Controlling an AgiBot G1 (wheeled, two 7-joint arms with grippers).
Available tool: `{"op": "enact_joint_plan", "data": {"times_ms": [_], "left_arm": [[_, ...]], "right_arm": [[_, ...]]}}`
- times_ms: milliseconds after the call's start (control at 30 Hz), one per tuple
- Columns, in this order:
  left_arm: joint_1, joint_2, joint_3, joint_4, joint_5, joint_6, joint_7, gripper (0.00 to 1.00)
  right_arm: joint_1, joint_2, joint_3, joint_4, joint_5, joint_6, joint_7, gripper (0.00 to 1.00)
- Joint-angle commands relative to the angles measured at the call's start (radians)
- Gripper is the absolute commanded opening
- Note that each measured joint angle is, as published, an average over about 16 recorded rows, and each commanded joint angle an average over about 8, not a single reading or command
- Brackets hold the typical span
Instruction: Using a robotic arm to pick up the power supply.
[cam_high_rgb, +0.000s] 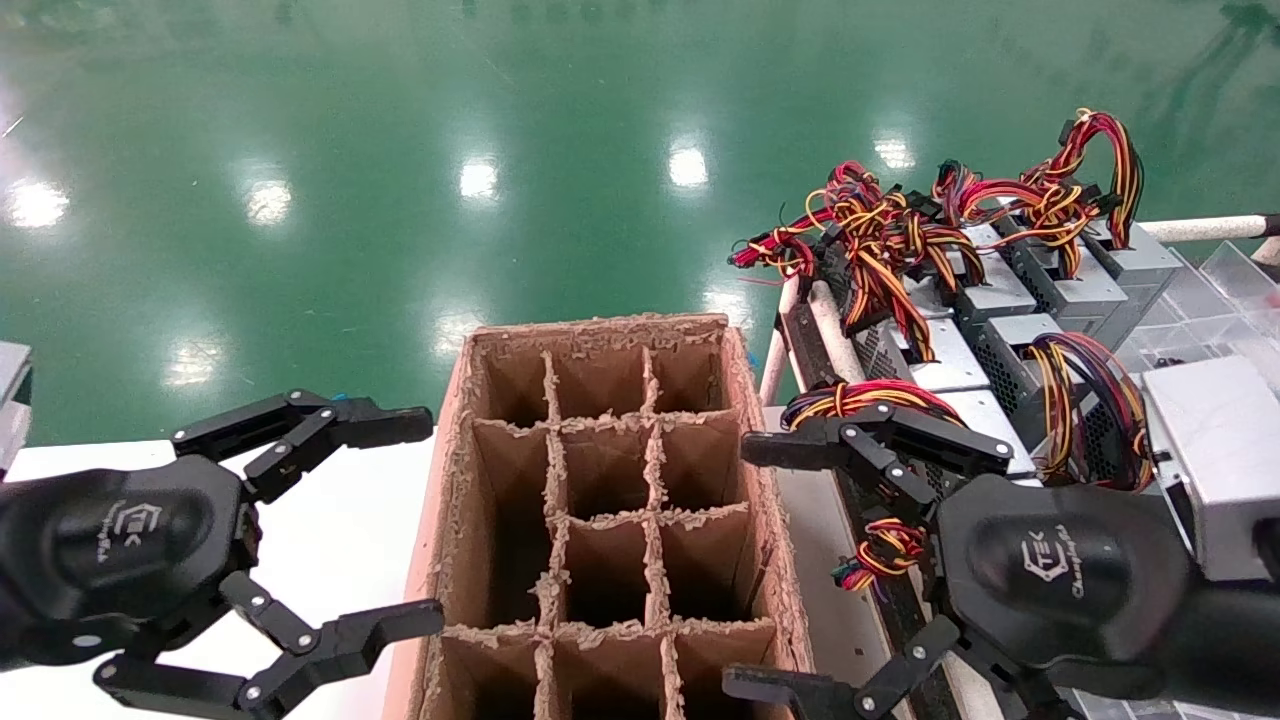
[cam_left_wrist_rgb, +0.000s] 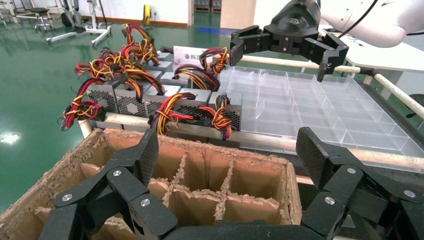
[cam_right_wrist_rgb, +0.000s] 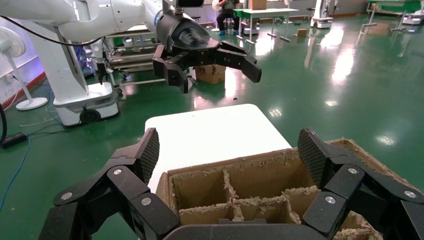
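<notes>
Several power supplies (cam_high_rgb: 945, 365) stand in rows on a rack at the right, silver-grey boxes with black mesh sides (cam_left_wrist_rgb: 192, 109) and tied bundles of red, yellow and black wires (cam_high_rgb: 880, 240). My right gripper (cam_high_rgb: 740, 565) hangs open at the near end of that rack, between it and the cardboard box. It holds nothing, and its upper finger lies just in front of a wire loop (cam_high_rgb: 860, 395). My left gripper (cam_high_rgb: 432, 520) is open and empty at the box's left side. Each wrist view shows the other arm's gripper farther off, the right gripper (cam_left_wrist_rgb: 280, 57) and the left gripper (cam_right_wrist_rgb: 212, 74).
A brown cardboard divider box (cam_high_rgb: 600, 480) with empty cells stands between the two grippers. A white table (cam_right_wrist_rgb: 215, 130) lies under the left arm. A clear plastic compartment tray (cam_left_wrist_rgb: 320, 105) sits on the rack beyond the power supplies. White rails (cam_left_wrist_rgb: 280, 142) edge the rack.
</notes>
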Motion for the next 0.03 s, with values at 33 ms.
{"op": "enact_joint_plan", "data": {"times_ms": [33], "left_arm": [[0.0, 0.0, 0.0, 0.0, 0.0, 0.0, 0.0, 1.0]], "right_arm": [[0.0, 0.0, 0.0, 0.0, 0.0, 0.0, 0.0, 1.0]]}}
